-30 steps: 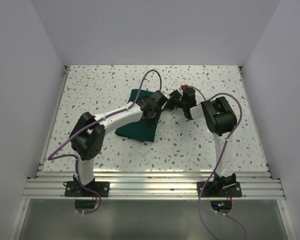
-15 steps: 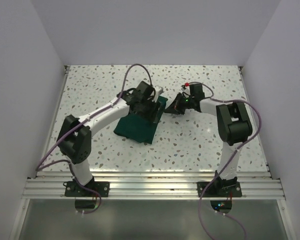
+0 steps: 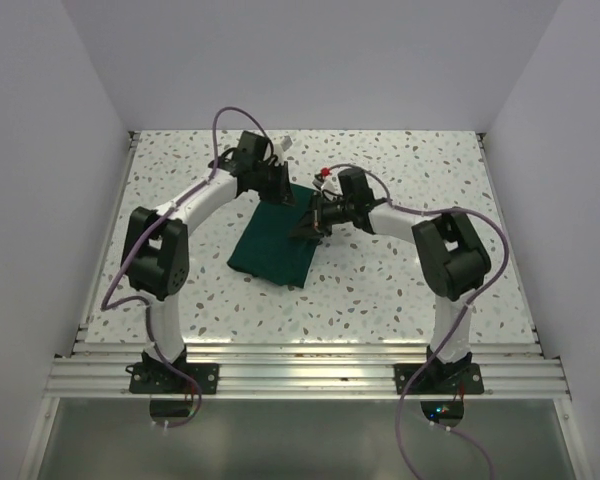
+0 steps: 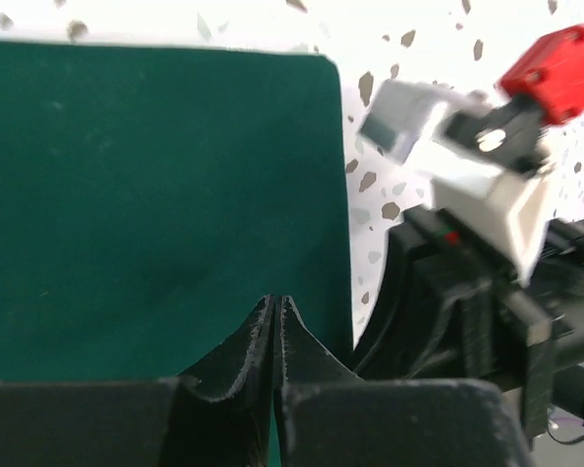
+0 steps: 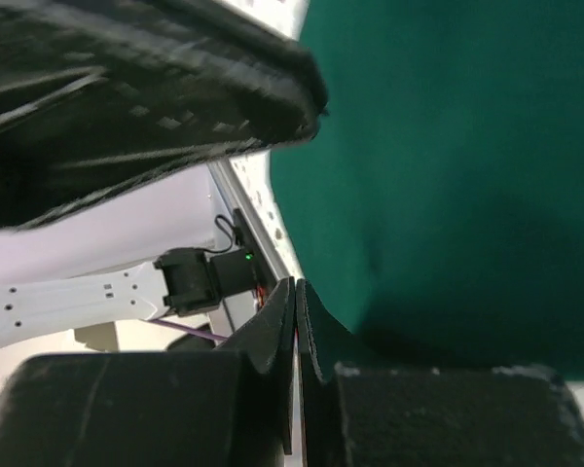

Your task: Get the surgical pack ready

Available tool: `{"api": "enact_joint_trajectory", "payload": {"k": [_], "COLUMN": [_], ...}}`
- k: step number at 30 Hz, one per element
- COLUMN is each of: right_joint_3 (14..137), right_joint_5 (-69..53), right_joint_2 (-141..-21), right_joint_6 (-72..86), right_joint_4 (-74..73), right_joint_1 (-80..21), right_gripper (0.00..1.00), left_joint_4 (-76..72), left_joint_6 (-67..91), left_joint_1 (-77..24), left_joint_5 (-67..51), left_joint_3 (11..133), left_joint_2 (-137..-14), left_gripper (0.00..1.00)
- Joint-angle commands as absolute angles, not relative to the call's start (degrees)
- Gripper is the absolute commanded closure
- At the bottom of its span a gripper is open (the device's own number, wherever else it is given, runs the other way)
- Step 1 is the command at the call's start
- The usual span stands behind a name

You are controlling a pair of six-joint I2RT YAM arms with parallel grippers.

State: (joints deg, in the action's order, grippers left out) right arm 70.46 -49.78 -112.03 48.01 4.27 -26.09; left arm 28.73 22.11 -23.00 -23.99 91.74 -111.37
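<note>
Drape (image 3: 275, 245) runs lengthwise toward the desk's (image 3: 400, 290) far edge; left tool (image 4: 275, 302) over its far end, right tool (image 5: 294, 287) at its right side, both closed, empty.

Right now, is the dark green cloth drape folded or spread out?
Folded: the dark green cloth drape lies as a compact, straight-edged rectangle.

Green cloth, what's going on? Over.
Left tool shut, right tool shut. Green cloth folded flat, tools at its edges. Nothing in the way.
</note>
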Motion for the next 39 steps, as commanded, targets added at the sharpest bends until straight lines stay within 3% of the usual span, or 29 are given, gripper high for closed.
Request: {"api": "enact_joint_trajectory", "payload": {"k": [1,8,15,24,27,28,30,31,33,39], "right_joint_3": [68.7,58.1,60.0,63.2,62.8,62.4,61.6,61.5,62.0,60.7], "right_joint_5": [-54.3,-54.1,-44.2,-28.4,-24.4,-23.8,-21.0,-20.1,-18.7,-22.5], "right_joint_2": [-116.0,-111.9,-99.7,-89.7,-90.1,-90.2,-89.5,-88.6,-88.2,-85.3], "right_joint_6": [53.4,42.0,27.6,23.8,24.1,24.3,24.7,24.8,24.5,25.5], "right_joint_4": [10.8,0.2,-21.5,-34.8,-37.4,-37.6,-38.1,-38.1,-38.8,-38.0], "right_joint_1": [-25.3,-24.7,-23.6,-21.7,-18.9,-17.2,-15.9,-15.4,-15.4,-15.4], "right_gripper": [0.99,0.99,0.98,0.9,0.87,0.76,0.59,0.33,0.01,0.01], "left_joint_4": [25.3,23.8,22.6,18.6,17.1,16.9,17.2,17.6,17.9,12.5], "left_joint_6": [25.0,24.9,25.7,29.5,30.7,30.5,29.8,29.6,29.5,32.8], "left_joint_1": [-23.4,-22.5,-22.2,-26.7,-26.6,-26.2,-25.9,-25.4,-24.8,-23.8], "left_joint_5": [-29.4,-29.1,-23.7,-15.9,-16.3,-16.4,-15.9,-15.6,-15.7,-20.5], "left_joint_3": [93.3,89.1,81.5,60.4,54.3,53.3,51.6,51.4,50.8,46.6], "left_joint_2": [-114.8,-117.7,-107.3,-84.9,-79.1,-77.7,-74.3,-73.5,-71.5,-68.2], "left_gripper": [0.96,0.99,0.99,0.86,0.71,0.55,0.41,0.31,0.25,0.16]}}
